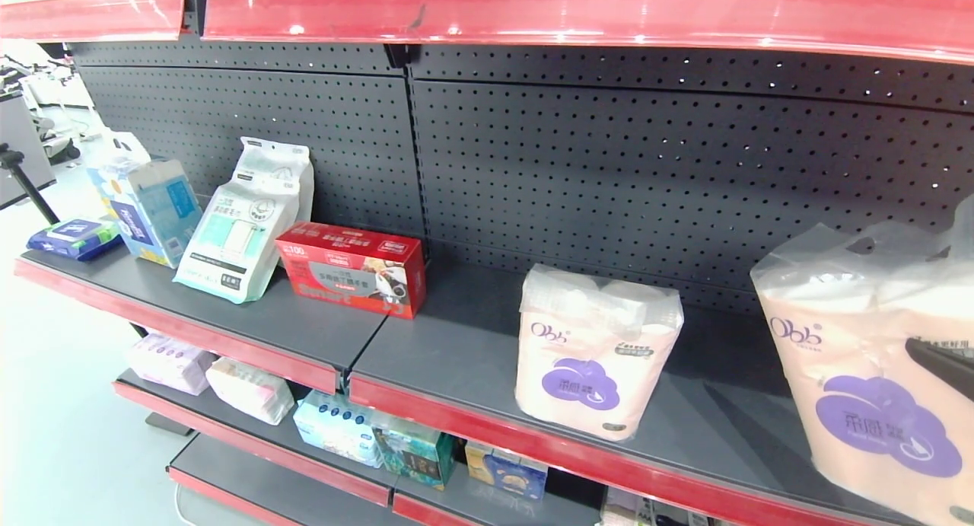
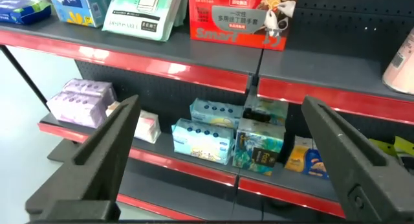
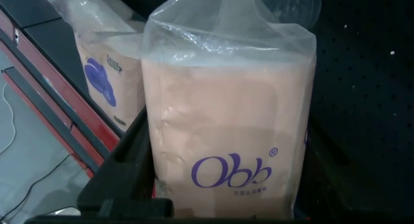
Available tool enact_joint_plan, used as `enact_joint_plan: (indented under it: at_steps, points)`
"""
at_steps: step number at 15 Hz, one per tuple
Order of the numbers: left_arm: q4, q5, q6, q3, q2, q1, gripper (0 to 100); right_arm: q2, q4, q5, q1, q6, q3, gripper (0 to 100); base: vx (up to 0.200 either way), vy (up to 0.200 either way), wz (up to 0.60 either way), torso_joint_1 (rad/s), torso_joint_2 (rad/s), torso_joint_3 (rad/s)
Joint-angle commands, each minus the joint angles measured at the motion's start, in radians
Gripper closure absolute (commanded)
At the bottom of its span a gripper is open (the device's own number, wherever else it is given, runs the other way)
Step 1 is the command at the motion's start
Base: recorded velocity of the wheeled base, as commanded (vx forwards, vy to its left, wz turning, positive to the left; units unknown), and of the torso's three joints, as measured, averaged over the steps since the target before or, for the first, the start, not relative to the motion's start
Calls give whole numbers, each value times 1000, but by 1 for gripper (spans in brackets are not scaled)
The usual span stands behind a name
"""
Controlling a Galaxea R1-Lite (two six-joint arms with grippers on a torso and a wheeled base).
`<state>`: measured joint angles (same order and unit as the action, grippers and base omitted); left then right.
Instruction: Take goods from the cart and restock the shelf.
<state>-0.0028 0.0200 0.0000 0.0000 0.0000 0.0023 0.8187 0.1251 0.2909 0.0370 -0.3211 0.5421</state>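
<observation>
Restock looks partway done: one shelved roll pack sits on the shelf, and the second roll pack at its 3 o'clock is clamped in the right pincer, not yet set down. The left pincer hangs spread and empty

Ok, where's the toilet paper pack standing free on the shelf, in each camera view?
Head view: pack right of centre, near the front of the shelf.
Left wrist view: pack cut off at the frame edge, past the red box.
Right wrist view: pack behind the held pack.
Shared landmark: the pegboard behind it.
</observation>
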Motion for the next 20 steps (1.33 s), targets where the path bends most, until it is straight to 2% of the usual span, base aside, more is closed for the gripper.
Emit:
enact_joint_plan:
  at_steps: [1, 5, 10, 16, 20]
  points:
    - [0, 0, 0, 0, 0, 1, 0, 63, 53, 1, 1, 0, 4, 100, 0, 0, 0, 0, 0, 0]
    - [0, 0, 0, 0, 0, 1, 0, 158, 111, 1, 12, 8, 4, 100, 0, 0, 0, 0, 0, 0]
    - [0, 0, 0, 0, 0, 1, 0, 264, 232, 1, 4, 80, -8, 100, 0, 0, 0, 0, 0, 0]
    - [0, 0, 0, 0, 0, 1, 0, 473, 493, -30, 7, 125, -8, 100, 0, 0, 0, 0, 0, 0]
    - [0, 0, 0, 0, 0, 1, 0, 573, 607, -38, 11, 157, -8, 100, 0, 0, 0, 0, 0, 0]
